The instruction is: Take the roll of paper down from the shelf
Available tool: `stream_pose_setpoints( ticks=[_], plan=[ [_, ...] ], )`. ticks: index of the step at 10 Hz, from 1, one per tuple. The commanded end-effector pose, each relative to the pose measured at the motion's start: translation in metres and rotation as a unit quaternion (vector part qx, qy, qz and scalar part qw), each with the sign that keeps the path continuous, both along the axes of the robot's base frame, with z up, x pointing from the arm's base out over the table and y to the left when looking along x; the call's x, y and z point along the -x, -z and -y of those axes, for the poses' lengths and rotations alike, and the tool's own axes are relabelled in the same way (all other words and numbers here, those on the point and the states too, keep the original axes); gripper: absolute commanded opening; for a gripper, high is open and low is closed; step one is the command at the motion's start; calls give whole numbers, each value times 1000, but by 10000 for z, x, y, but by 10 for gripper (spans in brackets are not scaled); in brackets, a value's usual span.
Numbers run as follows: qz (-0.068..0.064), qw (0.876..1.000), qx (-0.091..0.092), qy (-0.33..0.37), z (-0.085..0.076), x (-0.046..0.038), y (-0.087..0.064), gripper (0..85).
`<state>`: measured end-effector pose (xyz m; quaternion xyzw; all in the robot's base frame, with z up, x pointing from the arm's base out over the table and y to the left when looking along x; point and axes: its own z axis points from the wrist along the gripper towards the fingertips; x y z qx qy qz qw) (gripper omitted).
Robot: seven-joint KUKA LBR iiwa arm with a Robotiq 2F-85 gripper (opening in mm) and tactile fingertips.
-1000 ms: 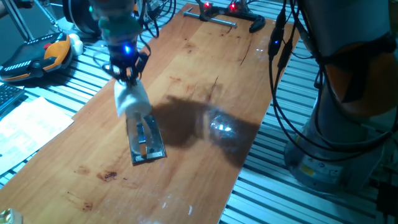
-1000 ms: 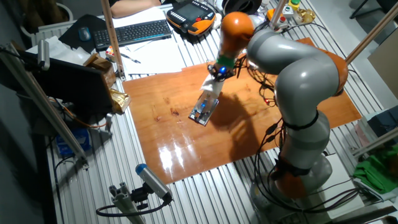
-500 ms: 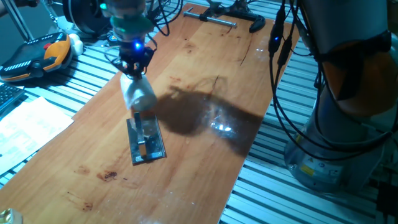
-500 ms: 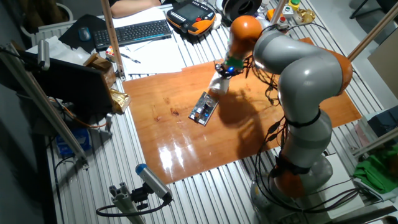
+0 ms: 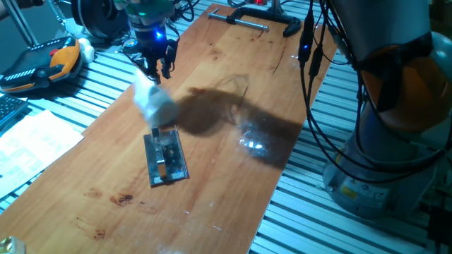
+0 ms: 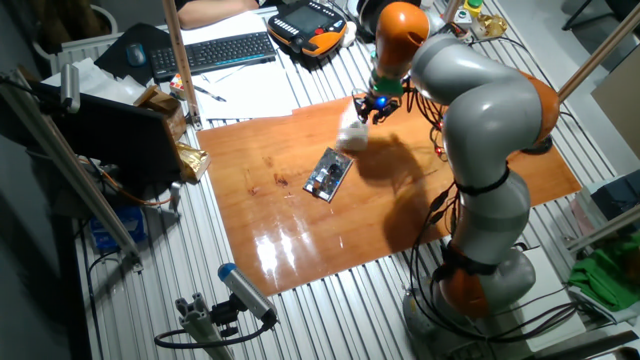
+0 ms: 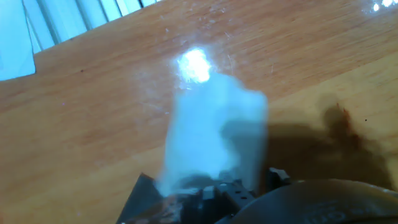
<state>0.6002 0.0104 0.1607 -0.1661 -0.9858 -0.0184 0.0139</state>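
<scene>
One gripper (image 5: 154, 70), fingers opening; the roll of paper (image 5: 155, 103), let go, blurred, falling just above the far end of the shelf (image 5: 165, 158). Shelf: flat on the wooden board (image 5: 233, 169), nothing lying between it and the roll. Surroundings: paper sheets (image 5: 32, 141) and an orange-black pendant (image 5: 44, 62) beside the board; keyboard (image 6: 220, 50); clamp bar (image 5: 248, 22) at the far end. Writing: none legible.

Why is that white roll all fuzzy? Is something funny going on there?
Yes. The roll of paper is a blurry white smear in all three views, so it is probably moving. It is off the shelf, below the gripper. The fingers have let go of it. Nothing looks spilled or broken.
</scene>
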Motion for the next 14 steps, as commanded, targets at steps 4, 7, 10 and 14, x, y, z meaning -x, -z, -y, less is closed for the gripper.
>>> stream_pose_setpoints(
  ticks=[4,7,10,14],
  plan=[
    [-22,999,-16,-25,-387,217,-346,180],
    [-46,997,-15,-54,-677,433,-637,7],
    [-34,990,13,-135,-795,593,-811,7],
    [-30,990,17,-140,-782,596,-804,7]
  ],
)
